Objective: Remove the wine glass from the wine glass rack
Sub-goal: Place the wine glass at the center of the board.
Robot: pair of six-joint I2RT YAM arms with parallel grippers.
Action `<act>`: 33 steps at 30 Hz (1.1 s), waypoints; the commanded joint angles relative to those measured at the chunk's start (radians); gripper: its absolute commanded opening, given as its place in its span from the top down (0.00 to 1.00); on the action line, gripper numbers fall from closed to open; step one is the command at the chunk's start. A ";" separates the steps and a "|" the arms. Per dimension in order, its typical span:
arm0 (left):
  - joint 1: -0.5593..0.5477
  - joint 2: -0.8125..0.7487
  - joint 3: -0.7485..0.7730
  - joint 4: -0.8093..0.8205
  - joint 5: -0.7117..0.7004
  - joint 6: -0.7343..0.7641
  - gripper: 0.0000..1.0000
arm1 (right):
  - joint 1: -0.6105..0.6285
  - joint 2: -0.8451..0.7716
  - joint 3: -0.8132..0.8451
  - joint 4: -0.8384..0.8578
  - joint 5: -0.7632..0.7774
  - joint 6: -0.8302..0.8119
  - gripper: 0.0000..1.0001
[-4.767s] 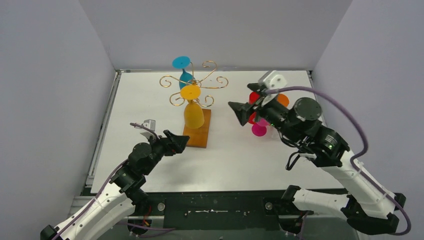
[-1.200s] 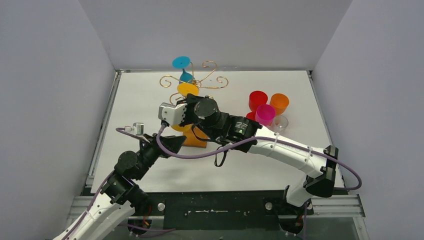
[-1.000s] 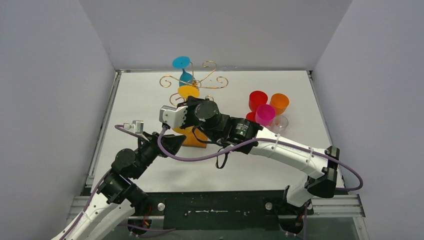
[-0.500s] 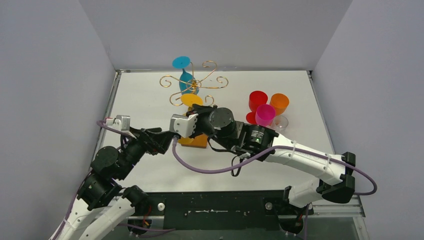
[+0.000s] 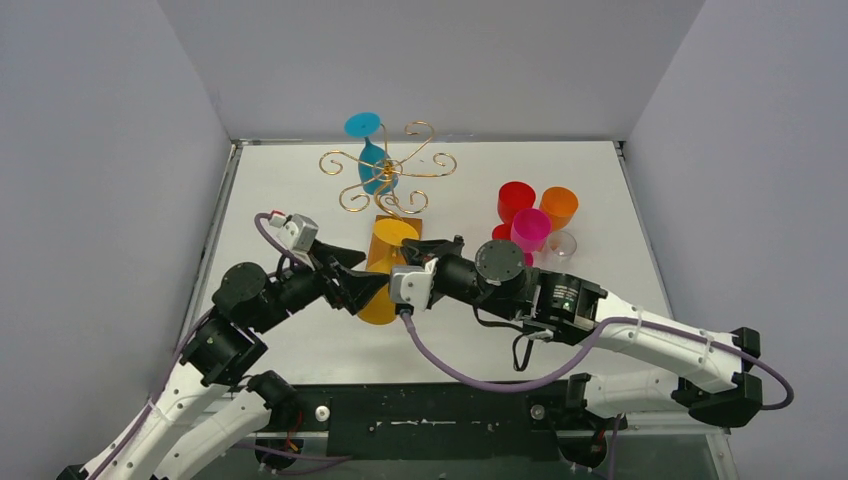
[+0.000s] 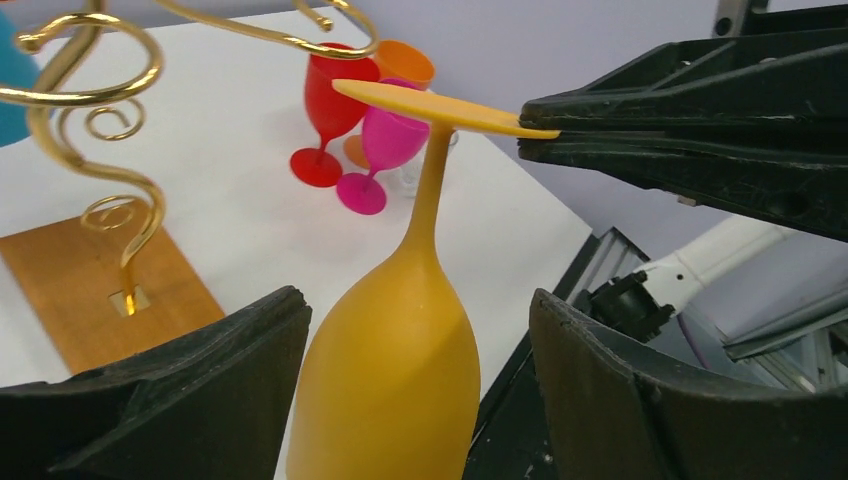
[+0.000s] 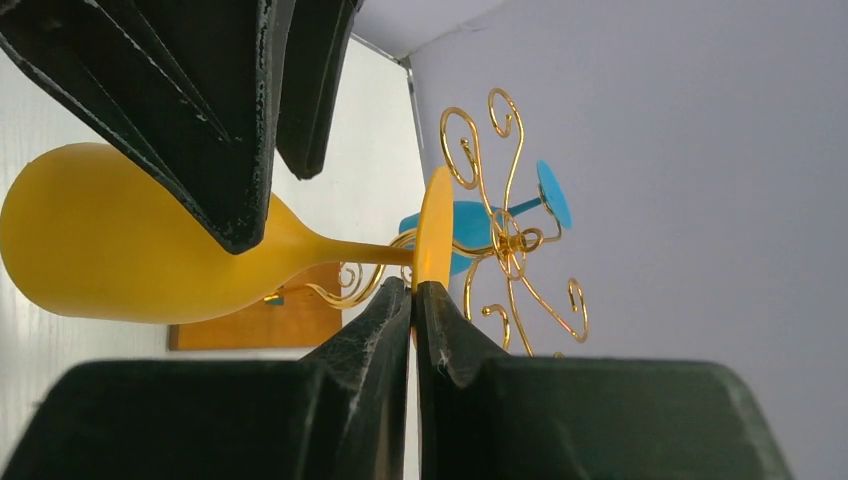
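My right gripper (image 7: 413, 285) is shut on the rim of the foot of a yellow wine glass (image 5: 380, 290), which hangs upside down, clear of the wine glass rack (image 5: 413, 222). In the left wrist view the glass (image 6: 390, 380) shows its bowl between the wide-open fingers of my left gripper (image 6: 415, 310), with a gap at the right finger. My right gripper (image 6: 540, 133) pinches the flat foot at the top. The rack's gold scrolls (image 6: 130, 200) and wooden base stand behind. A blue wine glass (image 5: 372, 165) still hangs on the rack.
Red (image 5: 516, 200), pink (image 5: 529, 229) and orange (image 5: 558, 206) wine glasses and a clear one (image 5: 563, 245) stand upright at the back right. Grey walls close in the table on three sides. The table's near edge and dark frame lie just below the glass.
The yellow glass has come off the rack's arm and moved toward the near edge in my right gripper. My left gripper has swung in around its bowl.
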 commanded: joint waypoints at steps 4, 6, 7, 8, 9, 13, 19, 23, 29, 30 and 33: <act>0.004 0.050 -0.097 0.379 0.205 -0.050 0.29 | 0.010 -0.101 -0.066 0.135 -0.070 0.043 1.00; 0.004 0.068 -0.110 0.420 0.212 -0.072 0.32 | 0.011 -0.114 -0.073 0.134 -0.070 0.056 1.00; 0.005 0.075 -0.116 0.440 0.218 -0.081 0.33 | 0.010 -0.117 -0.079 0.134 -0.070 0.063 1.00; 0.004 0.083 -0.120 0.462 0.225 -0.094 0.34 | 0.010 -0.124 -0.085 0.133 -0.070 0.071 1.00; 0.004 0.090 -0.125 0.481 0.233 -0.103 0.35 | 0.010 -0.130 -0.089 0.131 -0.070 0.080 1.00; 0.004 0.124 -0.131 0.544 0.274 -0.132 0.36 | 0.010 -0.154 -0.122 0.134 -0.070 0.118 1.00; 0.003 0.176 -0.130 0.594 0.338 -0.178 0.50 | 0.011 -0.174 -0.163 0.150 -0.070 0.158 1.00; 0.002 0.186 -0.137 0.600 0.350 -0.192 0.61 | 0.009 -0.182 -0.182 0.164 -0.070 0.183 1.00; 0.002 0.192 -0.143 0.594 0.360 -0.203 0.77 | 0.008 -0.200 -0.204 0.181 -0.070 0.209 1.00; 0.002 0.193 -0.143 0.589 0.361 -0.205 0.80 | 0.008 -0.202 -0.207 0.184 -0.070 0.212 1.00; 0.003 0.200 -0.142 0.583 0.366 -0.209 0.87 | 0.008 -0.205 -0.215 0.189 -0.070 0.220 1.00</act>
